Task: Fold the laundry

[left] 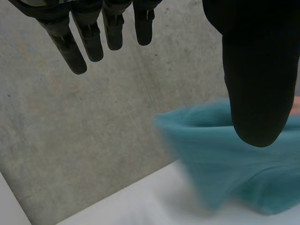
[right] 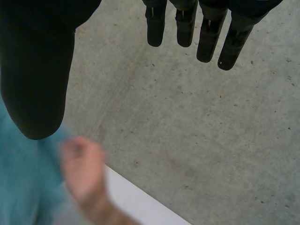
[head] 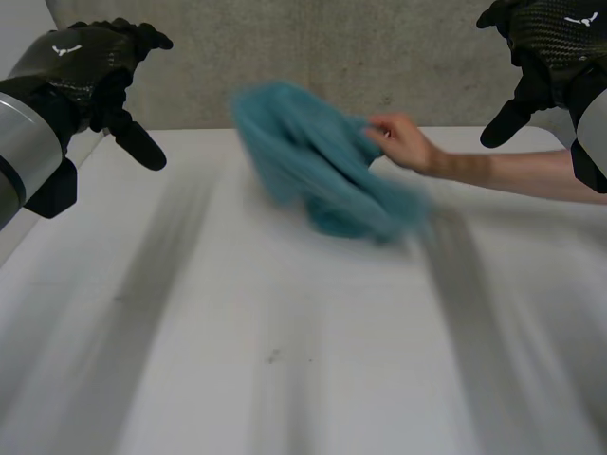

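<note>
White tabletop (head: 285,360) runs away from the robot to a grey, speckled concrete wall (head: 379,57) at the far side.

The robot's left hand (head: 90,71), black with a carbon-weave back, hangs in the air above the near-left part of the table. Its fingers (left: 89,37) are straight and spread a little, and its thick thumb (left: 255,84) stands well apart from them. Nothing lies between the two or touches them. In the left wrist view the wall is behind the fingers and the cloth sits beyond the thumb tip.

The robot's right hand (head: 541,47) hovers likewise at the right side, raised off the table. Its fingers (right: 187,23) hang loose and straight, its thumb (right: 37,70) is set wide of them, and it holds nothing. The right wrist view shows bare wall past the fingertips and the table's far edge below them.

Between the two hands, well apart from both, is a bunched teal fleecy cloth (head: 322,171) over the far middle of the table. It is blurred, so its folds cannot be read, and I cannot tell whether its lower part rests on the surface.

A person's bare hand (head: 403,140) grips the cloth at its upper right edge. The forearm (head: 512,171) reaches in from the right, passing under the robot's right hand. In the right wrist view this hand appears near the thumb, with teal cloth beside it.
</note>
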You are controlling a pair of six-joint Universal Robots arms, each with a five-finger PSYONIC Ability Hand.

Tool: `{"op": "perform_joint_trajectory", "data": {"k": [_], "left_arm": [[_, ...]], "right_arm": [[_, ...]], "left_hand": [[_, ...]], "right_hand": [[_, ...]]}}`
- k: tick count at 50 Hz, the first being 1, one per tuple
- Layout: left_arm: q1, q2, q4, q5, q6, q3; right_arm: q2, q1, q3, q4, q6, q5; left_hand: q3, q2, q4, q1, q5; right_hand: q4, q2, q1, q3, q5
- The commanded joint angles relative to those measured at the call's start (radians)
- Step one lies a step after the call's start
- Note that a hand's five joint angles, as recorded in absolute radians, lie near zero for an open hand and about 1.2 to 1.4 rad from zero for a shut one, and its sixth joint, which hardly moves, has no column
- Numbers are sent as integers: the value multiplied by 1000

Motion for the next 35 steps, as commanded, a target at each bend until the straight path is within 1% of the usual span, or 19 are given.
{"op": "perform_joint_trajectory", "data": {"k": [1,6,11,35], "left_arm": [[0,19,-4,-21,2,5],[0,20,-4,-67,16,8],[0,23,-2,-75,46,1],[-14,19,5,-67,54,-34]], "right_arm": [[8,-2,-2,1,-16,8],[14,-2,-2,4,-18,8],[15,-2,-2,5,-18,7],[11,2,15,5,-20,-13]], "left_hand": [[-40,-30,-31,-18,-46],[-37,-27,-28,-15,-43],[-41,-30,-31,-19,-47],[-41,-30,-31,-19,-47]], "right_hand": [[-59,-45,-22,-41,-62],[-59,-45,-22,-41,-62],[-59,-45,-22,-41,-62],[-59,-45,-22,-41,-62]]}}
